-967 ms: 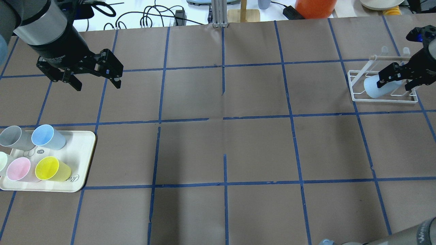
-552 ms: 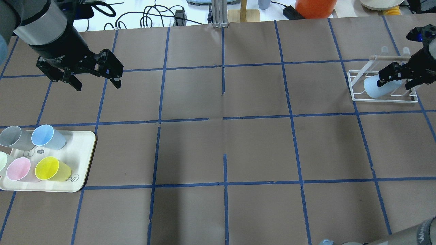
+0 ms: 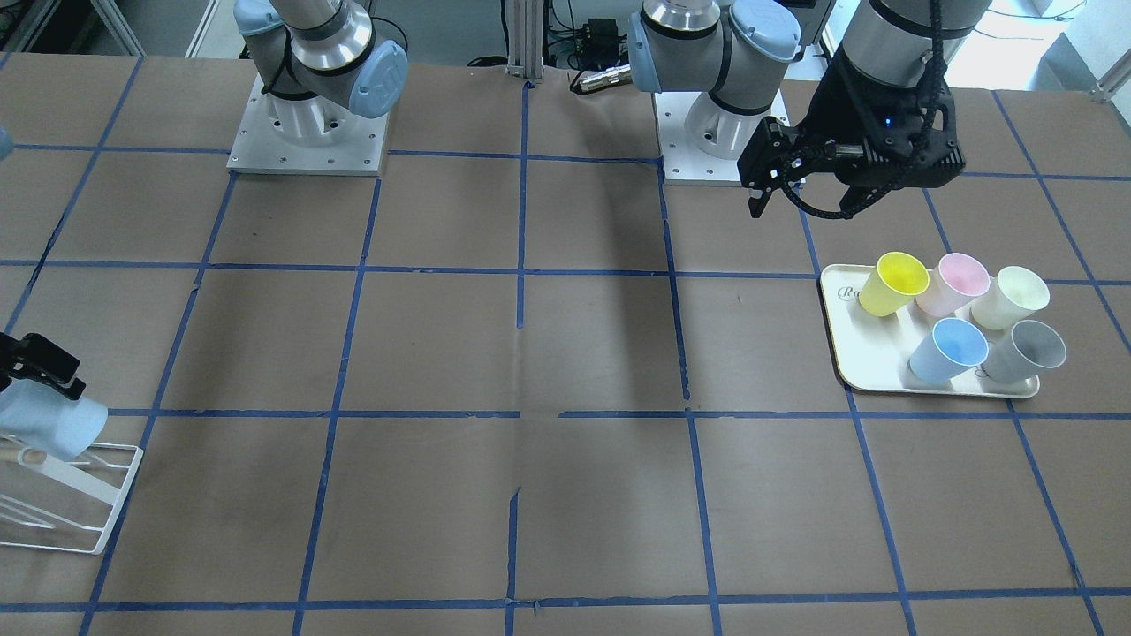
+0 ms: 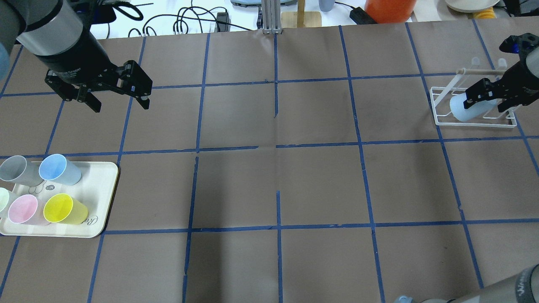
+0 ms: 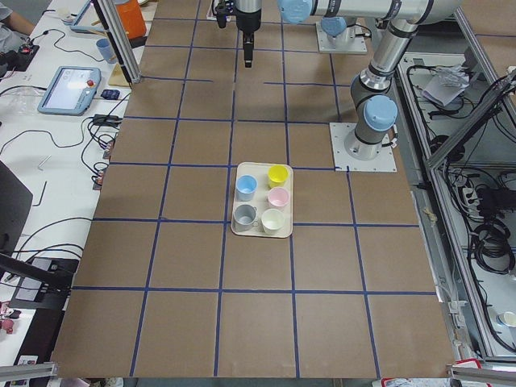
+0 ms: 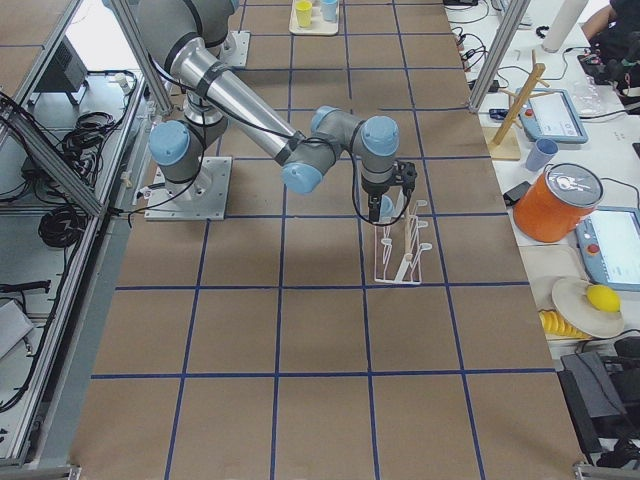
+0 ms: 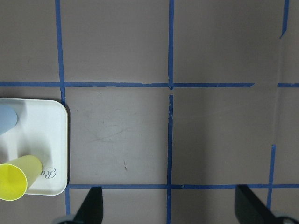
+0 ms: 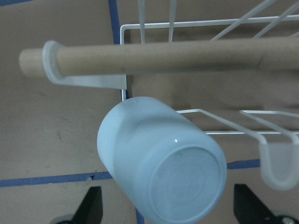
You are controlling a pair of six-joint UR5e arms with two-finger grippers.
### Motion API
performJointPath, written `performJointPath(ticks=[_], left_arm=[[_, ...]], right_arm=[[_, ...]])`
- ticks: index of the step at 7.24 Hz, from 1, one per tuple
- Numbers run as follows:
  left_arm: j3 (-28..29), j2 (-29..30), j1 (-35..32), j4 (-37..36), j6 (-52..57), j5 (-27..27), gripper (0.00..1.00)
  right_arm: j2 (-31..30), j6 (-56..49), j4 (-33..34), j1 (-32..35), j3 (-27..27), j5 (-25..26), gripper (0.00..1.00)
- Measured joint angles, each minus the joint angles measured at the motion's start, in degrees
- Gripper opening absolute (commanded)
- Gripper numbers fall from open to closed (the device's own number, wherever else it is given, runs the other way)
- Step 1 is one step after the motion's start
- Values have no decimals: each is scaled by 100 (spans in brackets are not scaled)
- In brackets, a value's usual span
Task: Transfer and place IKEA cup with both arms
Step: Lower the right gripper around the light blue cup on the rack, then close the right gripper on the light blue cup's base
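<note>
The IKEA cup (image 4: pixel 463 111) is pale sky-blue and sits upside down, tilted, on the white wire rack (image 4: pixel 476 123) at the far right. The right wrist view shows its base (image 8: pixel 177 186) below the rack's wooden rod (image 8: pixel 163 58). My right gripper (image 4: pixel 487 101) is open, with one finger on each side of the cup and a small gap to it. My left gripper (image 4: pixel 120 105) is open and empty above the table at the far left. A near-identical blue cup (image 4: pixel 59 169) stands on the cream tray (image 4: pixel 99 198).
The tray also holds a grey cup (image 4: pixel 17 170), a pink cup (image 4: pixel 23 209), a yellow cup (image 4: pixel 63 209) and a pale cup (image 3: pixel 1012 296). An orange container (image 4: pixel 389 10) and a wooden stand (image 4: pixel 301 17) lie beyond the far table edge.
My right gripper has shifted slightly further over the cup, which stays on the rack. My left gripper has not moved.
</note>
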State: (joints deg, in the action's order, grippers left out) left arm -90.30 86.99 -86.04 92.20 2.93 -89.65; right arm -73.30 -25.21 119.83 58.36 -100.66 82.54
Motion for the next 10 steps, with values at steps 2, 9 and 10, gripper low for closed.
performJointPath(ticks=[2,9,10], left_arm=[[-4,-6,0,0,-3,0,100],[3,-12,0,0,-3,6,100],[3,-10,0,0,-3,8,100]], right_arm=[[-2,9,5,15,-3,-7,53],[-69,0,-34,40,60,1,80],[-74,-20,-29,42,68,1,81]])
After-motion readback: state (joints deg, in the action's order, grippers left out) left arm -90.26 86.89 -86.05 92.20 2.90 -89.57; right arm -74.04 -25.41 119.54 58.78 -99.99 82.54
